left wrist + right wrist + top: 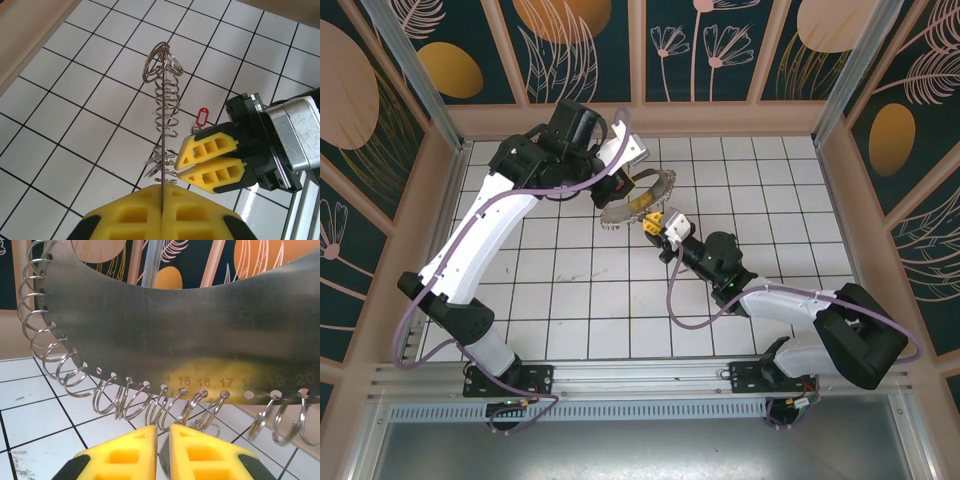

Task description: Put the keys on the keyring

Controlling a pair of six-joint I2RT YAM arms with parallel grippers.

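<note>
The threading step is going on: the left end effector (162,207) is clenching the keyring (175,325) edge-up over the far middle of the bench (570,300), while the right end effector (162,437), nearly clenched, on a key or not I cannot tell, is nosing under its small rings, likely needing fine alignment with one ring next.

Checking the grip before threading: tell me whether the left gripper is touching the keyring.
Touching. The left wrist view shows the keyring edge-on, its thin band pinched in the seam between the fingers of the left gripper.
</note>
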